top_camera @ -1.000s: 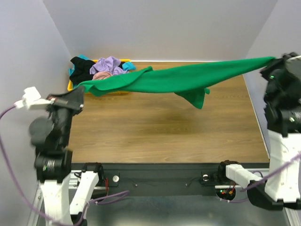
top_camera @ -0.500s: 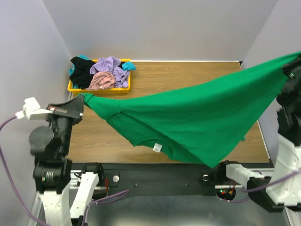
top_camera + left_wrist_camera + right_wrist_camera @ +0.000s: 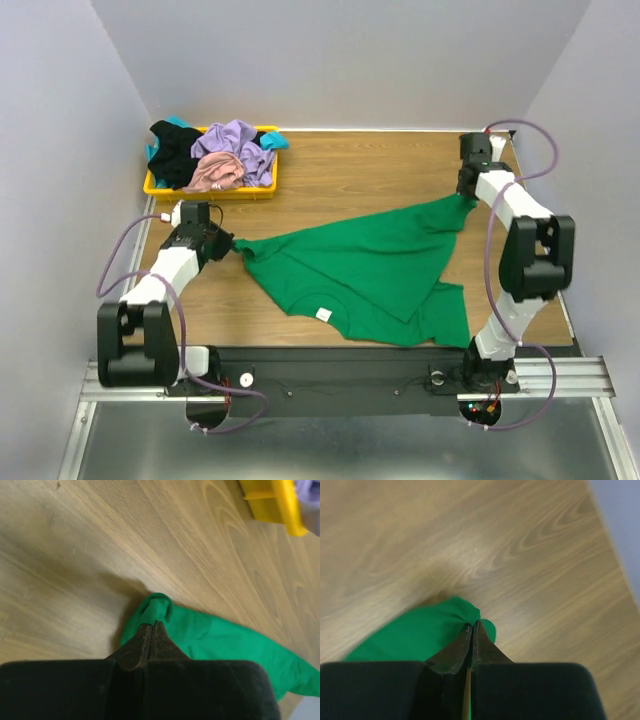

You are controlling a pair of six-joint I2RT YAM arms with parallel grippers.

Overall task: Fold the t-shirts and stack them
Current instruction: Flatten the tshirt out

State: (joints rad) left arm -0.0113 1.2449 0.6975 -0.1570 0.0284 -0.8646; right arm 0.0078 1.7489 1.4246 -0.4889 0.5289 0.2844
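The bright green t-shirt [image 3: 365,270] lies spread on the wooden table, its white neck label [image 3: 323,314] near the front edge. My left gripper [image 3: 228,243] is shut on the shirt's left corner, low at the table; the left wrist view shows the pinched green cloth [image 3: 160,607]. My right gripper [image 3: 467,197] is shut on the shirt's far right corner, also low; the right wrist view shows its green cloth [image 3: 440,625]. Lavender [image 3: 235,140], dusty pink [image 3: 215,172], black [image 3: 175,150] and teal t-shirts lie piled at the back left.
The yellow tray [image 3: 240,193] holding the pile stands at the back left corner; its edge shows in the left wrist view [image 3: 280,505]. Grey walls close in the left, back and right sides. Bare wood lies between tray and shirt.
Both arms have swung down from high above the table. The green shirt, held stretched in the air before, now lies spread on the table, both corners still gripped.
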